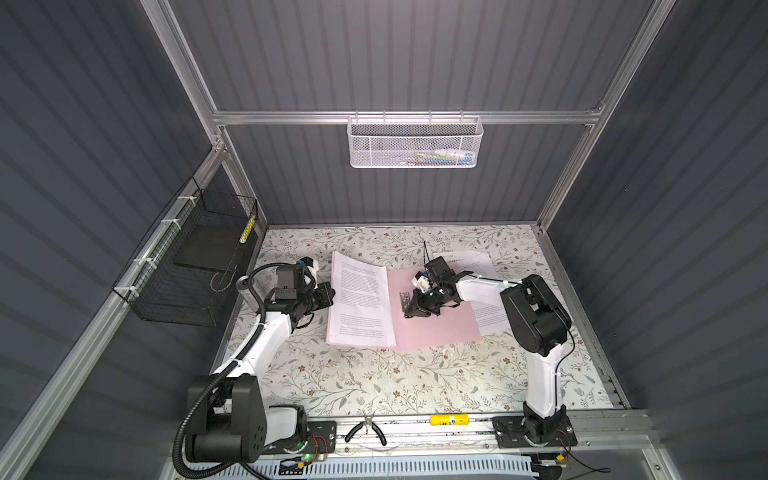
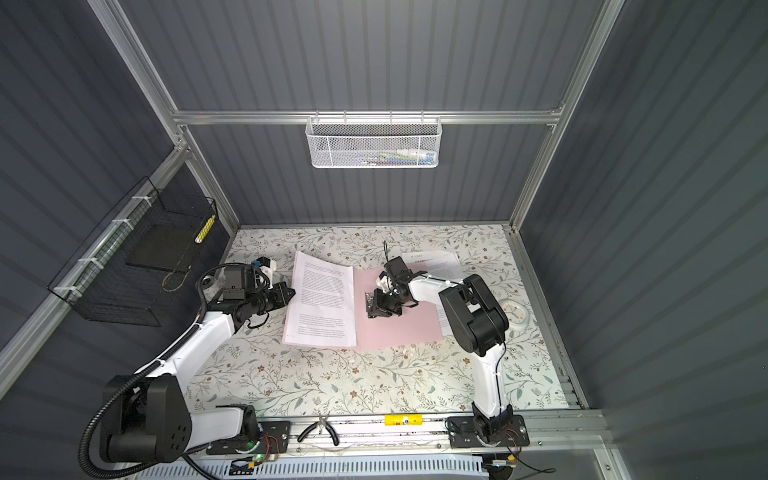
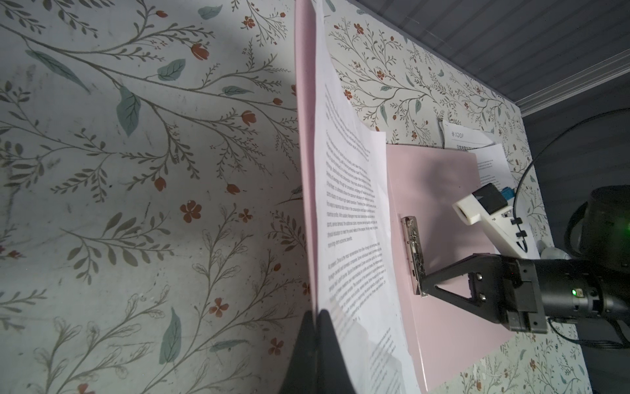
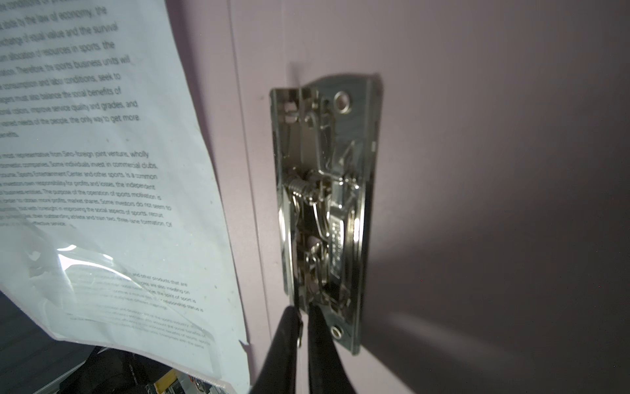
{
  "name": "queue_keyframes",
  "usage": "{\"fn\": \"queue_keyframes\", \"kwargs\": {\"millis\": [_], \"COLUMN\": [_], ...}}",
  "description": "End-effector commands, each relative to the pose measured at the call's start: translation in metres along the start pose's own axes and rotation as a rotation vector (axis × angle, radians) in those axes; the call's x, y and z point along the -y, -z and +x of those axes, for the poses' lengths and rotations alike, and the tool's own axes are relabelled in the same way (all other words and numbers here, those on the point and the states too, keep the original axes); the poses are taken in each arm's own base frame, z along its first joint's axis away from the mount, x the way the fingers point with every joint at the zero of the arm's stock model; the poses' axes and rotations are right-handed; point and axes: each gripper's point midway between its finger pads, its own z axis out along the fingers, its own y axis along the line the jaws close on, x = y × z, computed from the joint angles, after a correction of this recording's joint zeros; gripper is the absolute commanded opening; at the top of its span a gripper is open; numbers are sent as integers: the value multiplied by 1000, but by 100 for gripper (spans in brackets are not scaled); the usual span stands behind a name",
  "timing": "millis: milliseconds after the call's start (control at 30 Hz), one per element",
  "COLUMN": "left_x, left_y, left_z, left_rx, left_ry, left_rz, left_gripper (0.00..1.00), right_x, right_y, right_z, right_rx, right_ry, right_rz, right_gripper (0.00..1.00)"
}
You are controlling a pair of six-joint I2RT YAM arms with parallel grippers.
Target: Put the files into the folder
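The pink folder [image 1: 436,324] [image 2: 399,328] lies open on the flowered table. A printed sheet of the files [image 1: 359,299] [image 3: 347,204] rests on its left leaf. My left gripper [image 1: 330,293] [image 3: 315,336] is shut on that leaf's outer edge together with the sheet. The bare right leaf [image 3: 443,191] [image 4: 477,170] carries a metal clip [image 1: 404,300] [image 3: 414,252] [image 4: 324,204]. My right gripper [image 1: 409,309] [image 2: 371,309] [image 4: 304,315] is closing on the clip's near end. More files [image 1: 469,259] [image 2: 436,259] stick out from under the folder's right side.
A black wire basket [image 1: 187,270] hangs on the left wall, a white mesh basket [image 1: 415,143] on the back wall. Pliers [image 1: 365,432] and a yellow tube [image 1: 449,419] lie on the front rail. A round white thing [image 2: 513,311] sits behind the right arm.
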Motion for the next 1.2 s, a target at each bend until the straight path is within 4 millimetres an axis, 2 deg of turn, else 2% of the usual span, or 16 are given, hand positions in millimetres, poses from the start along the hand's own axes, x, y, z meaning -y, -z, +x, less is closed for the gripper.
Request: {"fn": "queue_keyframes", "kwargs": {"millis": [0,200,300,433,533,800,1000,1167], "left_x": [-5,-2,0,-1,-1,5,10,9], "left_y": [-3,-3,-1,0,4,5,1,2], "left_z": [9,9,7,6,3,-1,4,6], "left_rx": [-34,-35,-31,-31,-22,-10,-29,-24], "left_ry": [-9,-9,-12,-16,-24,-25,-9,-7], "left_rz": [-11,2,9,0,-12,15,57,54], "left_gripper": [0,0,0,0,0,0,0,0], "right_x": [15,28,41,45,49,49,35,32], "right_y": [-15,-23,-25,-25,-26,-32,-40,-37], "right_z": [15,21,22,18,23,25,27,22], "right_rx": [-53,-76,-79,-50,-61,-99,-133,-115], "right_ry": [-32,-59,-71,-68,-65,-61,-88,-77], "right_rz": [15,41,102,224,308,315,211,195], "right_gripper": [10,8,0,0,0,0,2,1]}}
